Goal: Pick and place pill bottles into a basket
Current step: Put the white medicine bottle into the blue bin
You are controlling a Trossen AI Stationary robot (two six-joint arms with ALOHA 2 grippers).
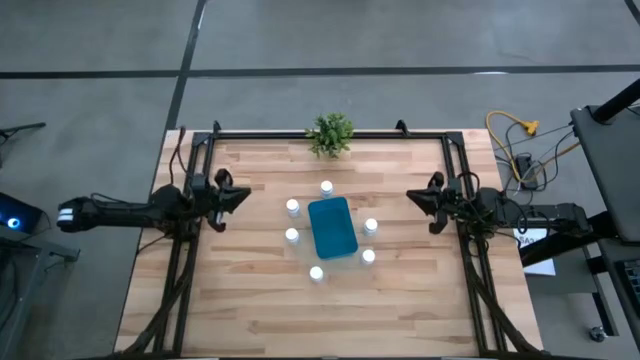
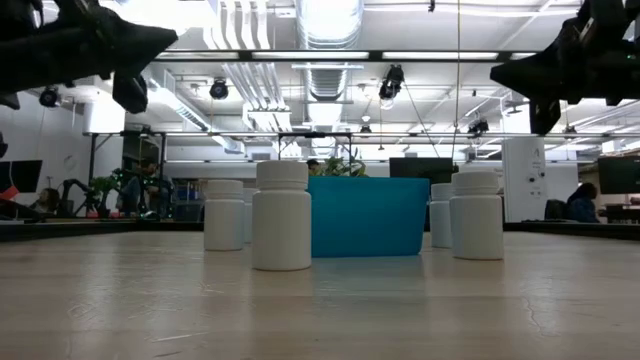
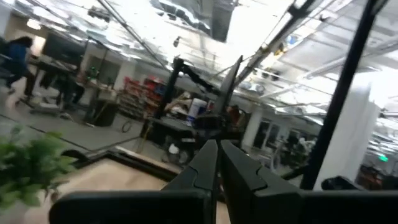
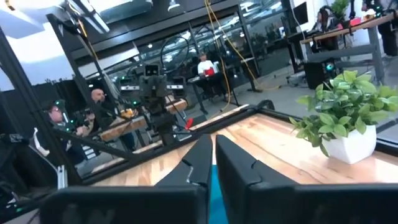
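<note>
Teal basket [image 1: 332, 228] long axis front-to-back, six upright pill bottles [image 1: 292, 208] around it

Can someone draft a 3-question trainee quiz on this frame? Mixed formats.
1. How many pill bottles stand on the table around the basket?
2. True or false: a bottle already lies in the basket.
3. The potted plant sits at: A) the table's far edge, B) inside the basket, C) in the left end effector.

Key: 1. Six. 2. False. 3. A. Both the left and right end effector are shut, holding nothing.
</note>
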